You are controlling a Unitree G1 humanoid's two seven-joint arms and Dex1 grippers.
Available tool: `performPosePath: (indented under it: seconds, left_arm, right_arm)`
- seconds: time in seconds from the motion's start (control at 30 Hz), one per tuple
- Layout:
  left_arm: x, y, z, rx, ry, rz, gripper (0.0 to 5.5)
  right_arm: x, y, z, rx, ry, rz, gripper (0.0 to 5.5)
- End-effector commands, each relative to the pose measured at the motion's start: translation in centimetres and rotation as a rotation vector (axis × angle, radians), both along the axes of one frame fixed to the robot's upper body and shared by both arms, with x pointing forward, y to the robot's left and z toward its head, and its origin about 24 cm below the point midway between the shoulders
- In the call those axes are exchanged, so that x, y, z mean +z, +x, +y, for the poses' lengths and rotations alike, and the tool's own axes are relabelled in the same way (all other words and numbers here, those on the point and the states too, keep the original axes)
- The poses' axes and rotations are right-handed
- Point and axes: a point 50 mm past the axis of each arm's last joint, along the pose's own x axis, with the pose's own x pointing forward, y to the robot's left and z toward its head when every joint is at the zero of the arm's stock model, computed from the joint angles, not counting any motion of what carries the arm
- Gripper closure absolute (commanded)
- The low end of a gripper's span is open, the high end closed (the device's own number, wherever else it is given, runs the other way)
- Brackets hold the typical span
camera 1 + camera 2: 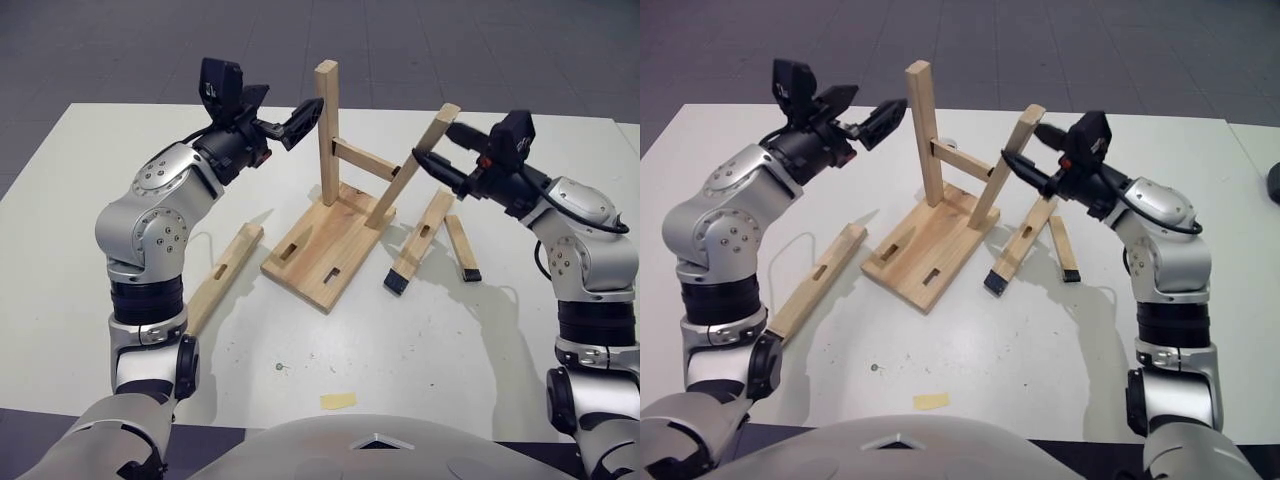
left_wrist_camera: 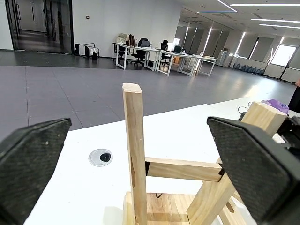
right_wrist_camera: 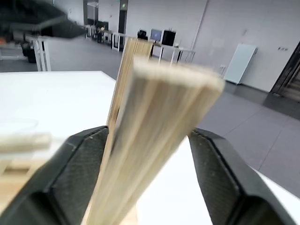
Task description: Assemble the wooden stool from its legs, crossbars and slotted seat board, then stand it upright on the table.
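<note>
Right hand (image 1: 432,145) clamps the leaning leg (image 1: 400,185) near its top; left hand (image 1: 294,98) — wide open — hovers just left of the upright leg (image 1: 327,140)'s top.

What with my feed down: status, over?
Left gripper open beside upright leg. Right gripper shut on tilted leg. Both stand on seat; nothing blocking.

Right gripper (image 3: 147,140) up close, black fingers (image 3: 70,178) clamping both sides of a pale wooden leg (image 3: 161,108), leg blurred and leaning, another wooden piece (image 3: 129,61) just behind, white table (image 3: 51,93) beyond.
</note>
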Motion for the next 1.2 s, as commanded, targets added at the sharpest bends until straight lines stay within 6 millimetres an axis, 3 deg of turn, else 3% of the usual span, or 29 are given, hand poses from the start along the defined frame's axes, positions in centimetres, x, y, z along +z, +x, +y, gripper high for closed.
performPosePath:
  seconds: [0.03, 0.17, 0.33, 0.47, 0.6, 0.67, 0.73, 0.8, 0.87, 0.97, 1.2]
  left_arm:
    - [0.0, 0.1, 0.1, 0.008, 0.002, 0.001, 0.1]
    - [-0.3, 0.0, -0.3, -0.003, 0.004, 0.011, 0.1]
    - [-0.5, -0.1, -0.7, -0.016, -0.01, 0.025, 0.1]
    - [-0.5, -0.1, 0.3, 0.033, -0.016, 0.028, 0.1]
    - [0.3, -0.2, 1.9, 0.129, -0.059, -0.012, 0.1]
    - [0.7, -0.5, 2.9, 0.213, -0.102, -0.036, 0.1]
    - [0.9, -0.4, 4.0, 0.309, -0.105, -0.059, 0.1]
    - [0.6, -0.4, 5.1, 0.397, -0.082, -0.066, 0.1]
    - [-0.5, -0.7, 5.8, 0.479, 0.036, -0.07, 0.1]
    - [-1.9, -1.0, 6.1, 0.504, 0.142, -0.051, 0.1]
    - [-3.4, -2.0, 6.2, 0.534, 0.195, -0.022, 0.1]
  right_arm:
    - [-0.1, 0.1, -0.9, -0.146, 0.003, -0.042, 1.6]
    - [1.2, 1.2, -2.5, -0.345, 0.016, -0.173, 0.93]
    - [3.4, 1.0, -2.6, -0.39, 0.194, -0.272, 0.12]
    - [4.9, -0.5, -2.3, -0.387, 0.397, -0.308, 0.11]
    - [4.8, -2.9, -3.7, -0.532, 0.55, -0.32, 0.11]
    - [4.0, -3.3, -5.2, -0.639, 0.616, -0.285, 0.11]
    - [1.8, -4.1, -6.5, -0.749, 0.589, -0.198, 0.11]
    - [-0.7, -4.6, -6.8, -0.783, 0.455, -0.103, 0.11]
    - [-3.4, -4.8, -6.8, -0.781, 0.363, 0.016, 0.11]
    - [-5.8, -5.4, -6.6, -0.777, 0.32, 0.117, 0.11]
    - [-8.8, -6.2, -6.1, -0.641, 0.108, 0.324, 0.11]
